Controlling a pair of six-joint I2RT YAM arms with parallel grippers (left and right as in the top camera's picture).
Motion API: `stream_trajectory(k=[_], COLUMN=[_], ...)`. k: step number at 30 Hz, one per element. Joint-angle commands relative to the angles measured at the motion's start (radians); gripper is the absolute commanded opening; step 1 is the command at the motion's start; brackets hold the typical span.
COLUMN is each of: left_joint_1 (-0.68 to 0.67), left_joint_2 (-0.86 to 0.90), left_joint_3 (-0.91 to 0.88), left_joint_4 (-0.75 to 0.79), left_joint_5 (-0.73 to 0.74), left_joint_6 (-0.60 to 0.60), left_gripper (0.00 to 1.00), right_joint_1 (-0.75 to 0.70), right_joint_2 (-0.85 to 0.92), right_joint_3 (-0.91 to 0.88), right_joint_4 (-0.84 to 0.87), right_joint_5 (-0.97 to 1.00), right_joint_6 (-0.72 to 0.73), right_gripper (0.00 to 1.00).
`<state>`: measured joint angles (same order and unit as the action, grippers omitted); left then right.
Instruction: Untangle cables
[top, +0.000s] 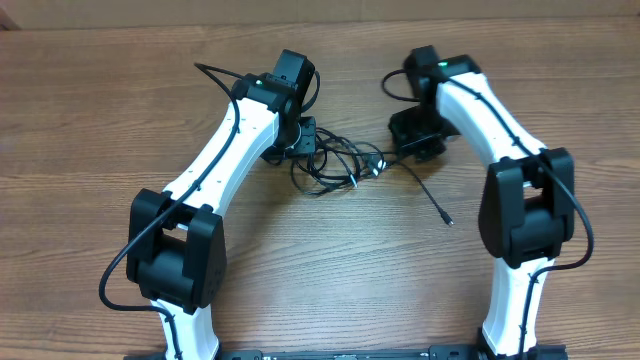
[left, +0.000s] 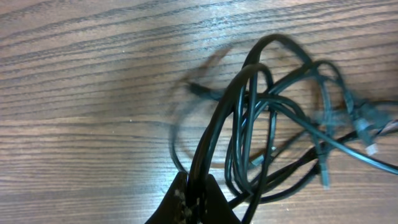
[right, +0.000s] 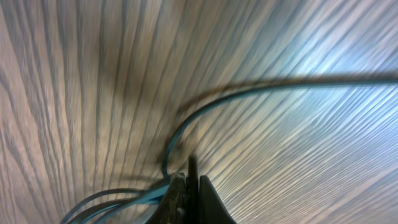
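A bunch of thin black cables (top: 340, 165) lies looped on the wooden table between my two grippers. One loose end with a small plug (top: 447, 219) trails toward the right front. My left gripper (top: 303, 137) is shut on the cables at the bunch's left edge; in the left wrist view the jaws (left: 198, 186) pinch black strands, and the tangled loops (left: 273, 118) spread to the right. My right gripper (top: 415, 140) is shut on a cable at the bunch's right side; in the right wrist view the jaws (right: 191, 180) clamp a strand that curves away (right: 205, 106).
The wooden table (top: 90, 110) extends all round. Both white arms reach in from the front, their bases at the near edge. Thicker black arm wires (top: 215, 72) loop near each wrist.
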<state>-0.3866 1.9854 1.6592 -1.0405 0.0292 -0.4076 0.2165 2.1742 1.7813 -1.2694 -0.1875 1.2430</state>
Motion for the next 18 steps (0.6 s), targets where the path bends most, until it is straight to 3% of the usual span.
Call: stream_trajectory(k=[1, 13, 18], left_joint_1=[0.002, 0.002, 0.002], left_joint_2=[-0.011, -0.011, -0.011], left_joint_3=[-0.018, -0.021, -0.021], left_joint_4=[0.016, 0.043, 0.043], left_joint_5=[-0.04, -0.084, -0.1], left_joint_6=[0.031, 0.031, 0.035], left_gripper=[0.04, 0.04, 0.04], right_joint_1=[-0.088, -0.301, -0.364], right_joint_2=[-0.012, -0.012, -0.012], right_joint_3=[-0.008, -0.009, -0.016], right_joint_4=[-0.019, -0.098, -0.157], right_joint_5=[-0.014, 0.025, 0.138], right_joint_6=[-0.157, -0.193, -0.078], right_gripper=[0.04, 0.04, 0.04])
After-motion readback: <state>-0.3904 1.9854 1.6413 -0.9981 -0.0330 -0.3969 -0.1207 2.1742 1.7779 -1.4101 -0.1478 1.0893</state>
